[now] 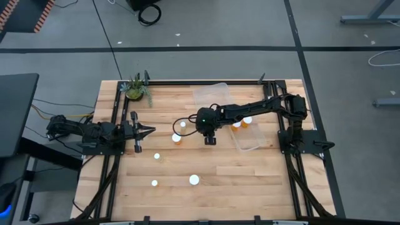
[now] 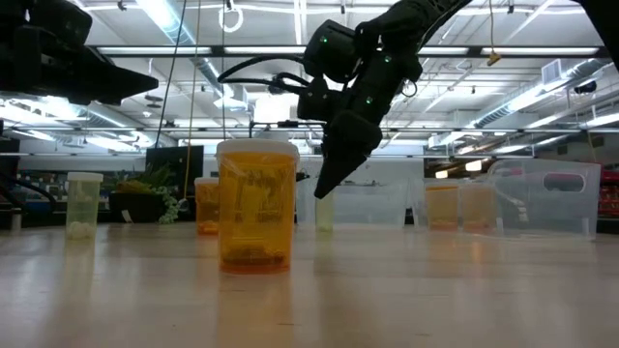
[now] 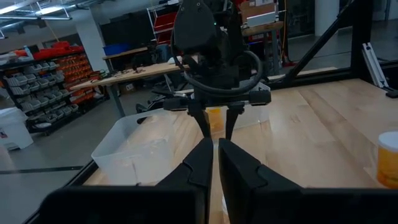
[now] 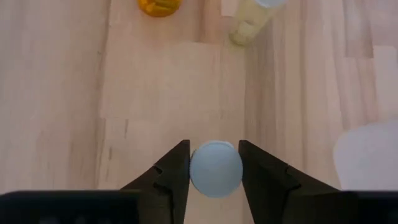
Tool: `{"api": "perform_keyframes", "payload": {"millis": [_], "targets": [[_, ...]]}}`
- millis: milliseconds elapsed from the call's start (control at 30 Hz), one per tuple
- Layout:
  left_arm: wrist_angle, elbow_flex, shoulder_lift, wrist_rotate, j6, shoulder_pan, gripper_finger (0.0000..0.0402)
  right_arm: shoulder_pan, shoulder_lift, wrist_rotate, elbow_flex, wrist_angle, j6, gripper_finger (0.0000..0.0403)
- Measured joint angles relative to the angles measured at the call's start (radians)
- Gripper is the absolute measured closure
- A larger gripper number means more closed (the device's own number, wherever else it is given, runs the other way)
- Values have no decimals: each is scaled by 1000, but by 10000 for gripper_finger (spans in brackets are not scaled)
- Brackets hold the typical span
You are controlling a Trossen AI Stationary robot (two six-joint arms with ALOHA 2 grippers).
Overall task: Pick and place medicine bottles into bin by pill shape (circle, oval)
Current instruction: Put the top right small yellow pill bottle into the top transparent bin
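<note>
My right gripper is near the table's middle, pointing down, shut on a small bottle with a round white cap. The bottle's pale body shows below the fingers in the low view. Other bottles stand loose on the table: an amber one, a white-capped one and three nearer the front. The last of these looms large in the low view. My left gripper waits at the table's left, shut and empty. My right gripper pinches the bottle's white cap between its two fingers, one on each side of the cap's rim. The fingers come from above, pointing down. The bottle stays upright below them. Whether its foot is on the table I cannot tell.
A clear bin lies just right of my right gripper, with amber bottles at its far end. A second clear bin lies at the far edge. A small potted plant stands at the far left corner.
</note>
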Motion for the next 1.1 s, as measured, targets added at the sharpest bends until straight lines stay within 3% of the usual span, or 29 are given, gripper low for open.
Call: {"api": "perform_keyframes", "payload": {"millis": [800,1100], "targets": [[0,0,0,0,0,0,366,-89,-2,185,270,-404,73,265],[0,0,0,0,0,0,369,-173,-2,185,343,-416,12,264]]}}
